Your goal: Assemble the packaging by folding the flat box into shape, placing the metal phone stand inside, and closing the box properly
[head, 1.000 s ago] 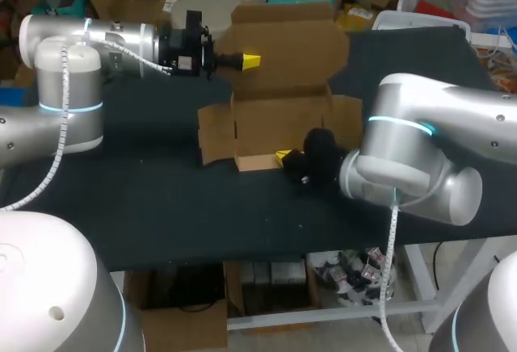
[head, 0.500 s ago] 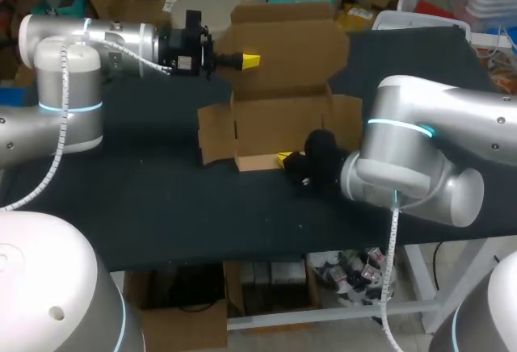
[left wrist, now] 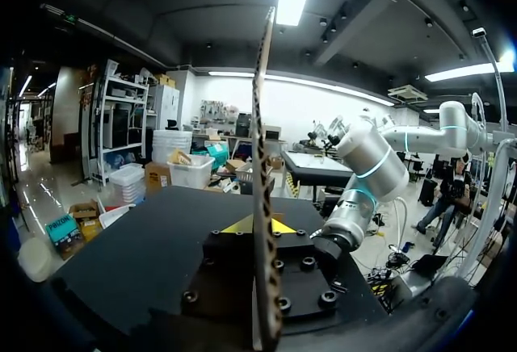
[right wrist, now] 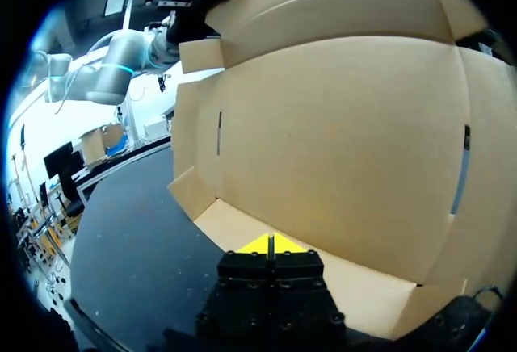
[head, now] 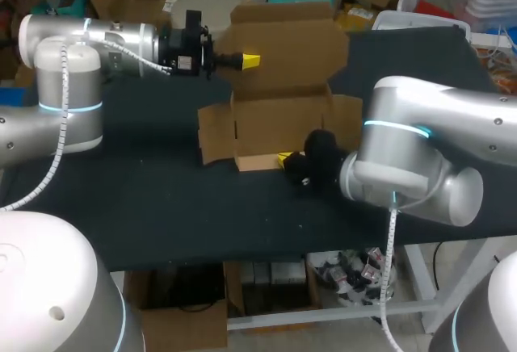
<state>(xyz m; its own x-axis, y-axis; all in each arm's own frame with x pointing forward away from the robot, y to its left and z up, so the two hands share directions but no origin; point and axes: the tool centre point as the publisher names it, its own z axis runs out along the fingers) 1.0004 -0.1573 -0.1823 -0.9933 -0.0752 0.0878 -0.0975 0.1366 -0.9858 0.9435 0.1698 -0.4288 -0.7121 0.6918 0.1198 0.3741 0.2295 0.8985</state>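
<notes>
Left gripper (left wrist: 258,224) clamped on the box (head: 279,122) lid (head: 283,45), cardboard edge-on between its fingers; right gripper (right wrist: 271,244) pinched closed, empty, tips over the front flap (right wrist: 355,287), box wall just ahead

Matt brown cardboard for the box (head: 283,114), rough and corrugated at its cut edge. Under the box, matt black table (head: 145,182), faintly cloth-like. Beside the box, smooth glossy silver-grey shells on left arm (head: 73,69) and right arm (head: 436,126).
</notes>
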